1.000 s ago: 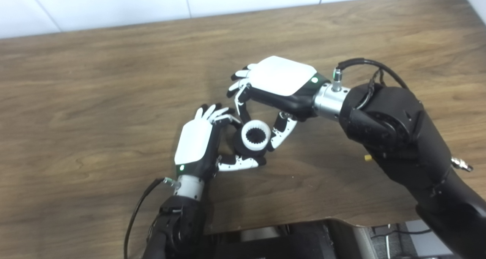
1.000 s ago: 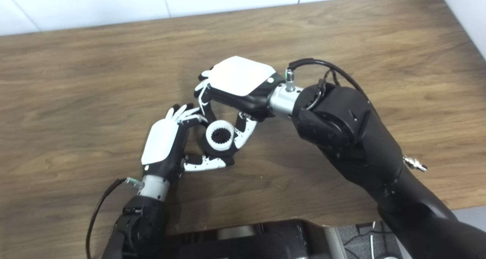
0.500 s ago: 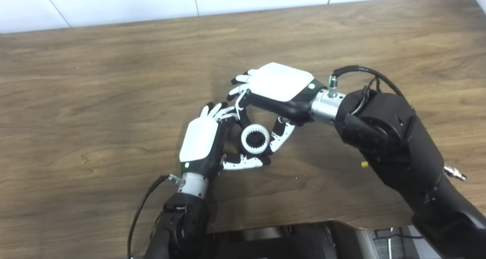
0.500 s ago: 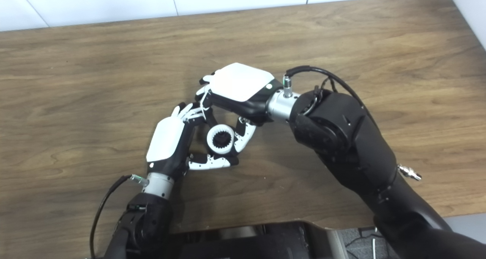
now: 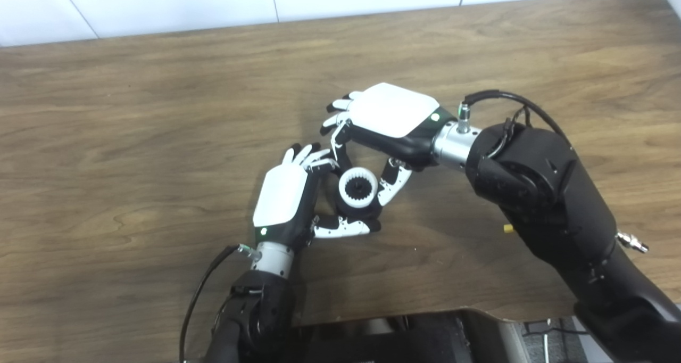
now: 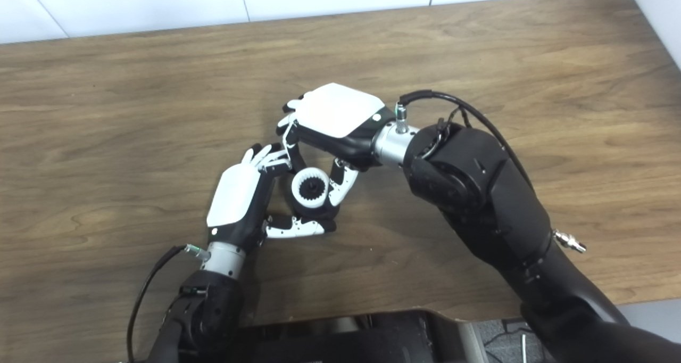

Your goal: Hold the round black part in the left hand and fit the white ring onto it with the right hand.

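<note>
**Both hands on the ring and black part, mid-table**

So the wooden table (image 5: 133, 113) fills nearly the whole view, with a white tiled wall (image 5: 159, 1) along the far edge. The right arm (image 5: 537, 192) is the big thing here, chunky and black, coming in from the near right with a black cable (image 5: 511, 99) looped over its wrist. The left arm (image 5: 255, 310) comes up from the near edge, left of centre.

The right hand (image 5: 380, 134) reaches in from the right, white back plate facing up, fingers and thumb curled down around the white ring (image 5: 358, 186) and pinching it from the far and right sides. The left hand (image 5: 298, 195) sits just left of that, closed on the round black part (image 5: 354, 209), its thumb tucked along the near side.

The ring has a toothed inner edge and sits right on top of the black part, pretty much level. Can't tell if it's fully seated. The whole cluster is about mid-table, a bit toward the near edge.
</note>
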